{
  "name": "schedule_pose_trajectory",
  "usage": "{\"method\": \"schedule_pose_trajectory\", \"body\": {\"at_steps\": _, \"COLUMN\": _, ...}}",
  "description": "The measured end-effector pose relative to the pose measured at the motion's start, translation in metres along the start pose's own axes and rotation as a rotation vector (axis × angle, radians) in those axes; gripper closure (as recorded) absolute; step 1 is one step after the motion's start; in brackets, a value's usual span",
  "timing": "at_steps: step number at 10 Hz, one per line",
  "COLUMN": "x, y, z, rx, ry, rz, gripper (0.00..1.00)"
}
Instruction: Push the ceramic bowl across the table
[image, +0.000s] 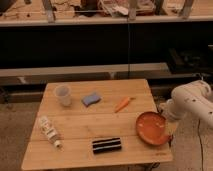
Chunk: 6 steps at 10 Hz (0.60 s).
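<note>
The ceramic bowl (152, 128) is a wide, shallow orange-red dish with a darker rim. It sits near the front right corner of the light wooden slatted table (95, 122). My white arm (192, 102) reaches in from the right, just off the table's right edge. My gripper (167, 119) hangs at the end of the arm, right at the bowl's right rim. I cannot tell whether it touches the rim.
On the table are a translucent white cup (62, 95) at the back left, a blue sponge (91, 99), a carrot (123, 103), a small bottle (49, 131) lying at the front left and a black striped block (106, 145) at the front. Dark shelving (100, 45) stands behind.
</note>
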Motion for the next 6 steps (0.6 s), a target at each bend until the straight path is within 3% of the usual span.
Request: {"method": "schedule_pose_trajectory", "body": {"at_steps": 6, "x": -0.0028, "y": 0.0036, "z": 0.0086, "rx": 0.003, "ry": -0.003, "rz": -0.009, "gripper": 0.20}}
